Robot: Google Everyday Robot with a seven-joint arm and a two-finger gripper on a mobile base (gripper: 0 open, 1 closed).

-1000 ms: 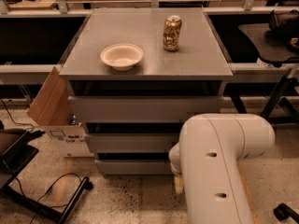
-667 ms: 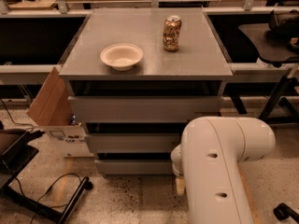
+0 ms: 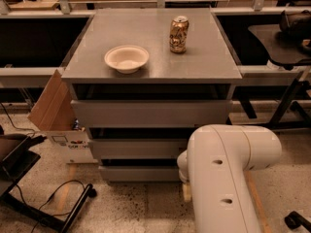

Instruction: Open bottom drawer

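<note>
Change since the earlier frame: we log almost none. The arm (image 3: 228,174) sits a touch lower; bowl (image 3: 126,58), can (image 3: 178,34) and drawers lie as before.

Item: bottom drawer (image 3: 138,173), lowest of three in the cabinet (image 3: 204,67), just above the floor, apparently shut.

Handling, as we judge it: rigid, smooth flat front, no handle, likely a light pull. We would take hold at the top edge, by the dark gap above.

Gripper (image 3: 186,190): low at the drawer's right end, mostly hidden behind the arm. Spread or closed, we cannot tell.
</note>
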